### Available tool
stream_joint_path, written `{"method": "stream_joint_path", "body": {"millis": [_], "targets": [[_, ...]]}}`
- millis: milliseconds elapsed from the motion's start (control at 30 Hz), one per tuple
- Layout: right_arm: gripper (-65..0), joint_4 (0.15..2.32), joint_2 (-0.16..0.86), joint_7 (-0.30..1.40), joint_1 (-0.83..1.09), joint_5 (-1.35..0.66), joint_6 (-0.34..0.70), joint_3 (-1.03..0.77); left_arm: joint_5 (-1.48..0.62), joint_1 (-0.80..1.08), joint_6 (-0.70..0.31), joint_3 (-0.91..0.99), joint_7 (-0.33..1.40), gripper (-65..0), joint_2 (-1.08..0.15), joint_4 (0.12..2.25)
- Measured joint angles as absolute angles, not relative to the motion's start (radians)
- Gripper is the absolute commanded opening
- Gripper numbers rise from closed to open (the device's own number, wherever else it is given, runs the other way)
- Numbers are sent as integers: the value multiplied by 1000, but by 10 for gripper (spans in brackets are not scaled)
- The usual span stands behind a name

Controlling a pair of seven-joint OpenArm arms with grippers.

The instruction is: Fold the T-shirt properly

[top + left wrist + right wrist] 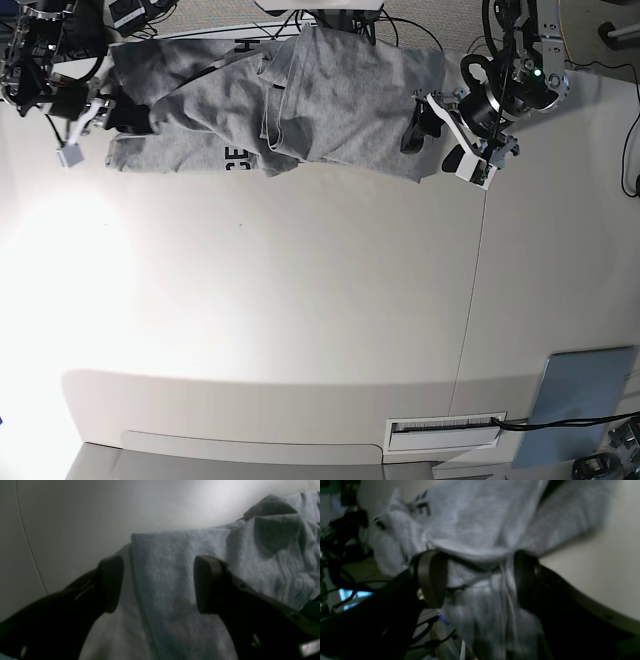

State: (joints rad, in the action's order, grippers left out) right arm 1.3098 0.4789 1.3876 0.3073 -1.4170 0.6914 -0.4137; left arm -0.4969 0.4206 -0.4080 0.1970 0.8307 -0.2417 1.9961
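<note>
Cloth of the T-shirt point(300, 110) lies crumpled along the far edge of the white tabletop point(300, 300) in the base view, stretched between the two arms. It is heather grey, bunched into folds and ridges, with one layer turned over near the middle and black block letters showing at its near edge.

The left gripper point(158, 583) has its jaws spread wide, one finger over the bare tabletop just off the shirt's straight hemmed edge, the other over the grey fabric; whether the pads touch the cloth cannot be told.

The right gripper point(480, 580) has its jaws apart too, and a bunched, seamed fold of the shirt passes between them. The view is blurred, so whether they press on the fabric cannot be told.

A flat blue-grey panel point(580, 398) lies at the near corner of the tabletop, well apart from the shirt.
</note>
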Motion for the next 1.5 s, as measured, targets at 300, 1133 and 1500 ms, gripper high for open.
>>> {"method": "stream_joint_path", "body": {"millis": [300, 1133, 1500], "targets": [[-411, 1311, 479, 1383, 302, -1417, 696, -344, -497, 421, -408, 197, 831, -217, -241, 1996], [-650, 1636, 470, 1415, 295, -1374, 648, -727, -519, 421, -424, 164, 825, -217, -242, 1885], [-650, 2241, 253, 1318, 463, -985, 485, -363, -524, 416, -445, -82, 756, -217, -244, 1805]]}}
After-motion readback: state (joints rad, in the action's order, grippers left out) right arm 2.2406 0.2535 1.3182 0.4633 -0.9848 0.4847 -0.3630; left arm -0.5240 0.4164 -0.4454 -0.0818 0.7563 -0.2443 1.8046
